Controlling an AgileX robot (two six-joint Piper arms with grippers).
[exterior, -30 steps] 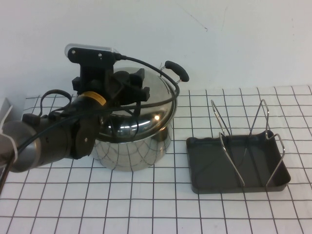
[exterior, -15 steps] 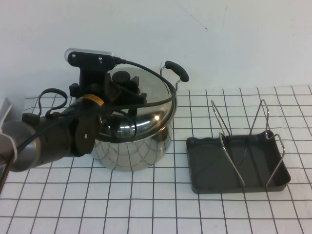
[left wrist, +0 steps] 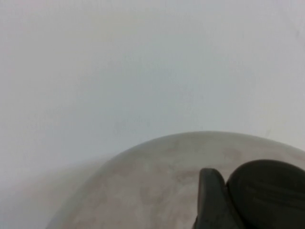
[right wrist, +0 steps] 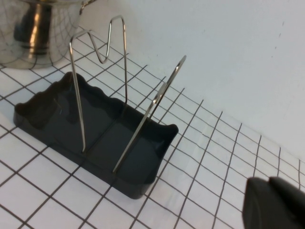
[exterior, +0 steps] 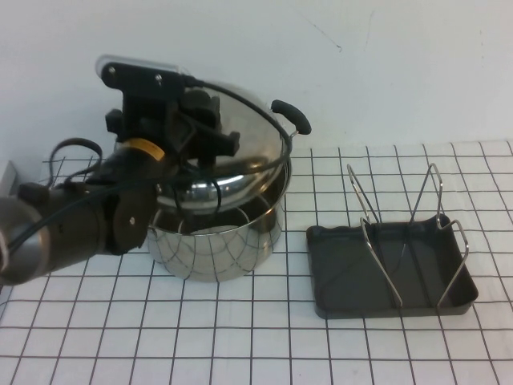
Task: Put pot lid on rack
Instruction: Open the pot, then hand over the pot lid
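Lid: I see the lid (exterior: 232, 148), a round, domed sheet of mirror-bright steel, tilted above the pot (exterior: 220, 241); its edge nearest my left arm is raised clear of the rim and the far edge is raised too, by the pot's rear handle. Its upper side reflects the grid and a bright glint.
Knob: the black knob (left wrist: 269, 191) at the lid's centre fills a corner of my left wrist view, with the pale dome curving behind it.
Left hand: my left hand (exterior: 200, 132) is over the pot, clenched on the knob and carrying the lid.
Right hand: only a dark tip of my right hand (right wrist: 276, 202) shows in its own wrist view, near the rack; it is clenched.
Rack: the rack (exterior: 393, 257), silver wire loops upright in a dark grey tray, stands apart from the pot on my right side.
Surface: a white surface (exterior: 256, 345) ruled with a black grid carries pot and rack.
Room: a plain white wall (exterior: 385, 72) rises behind.
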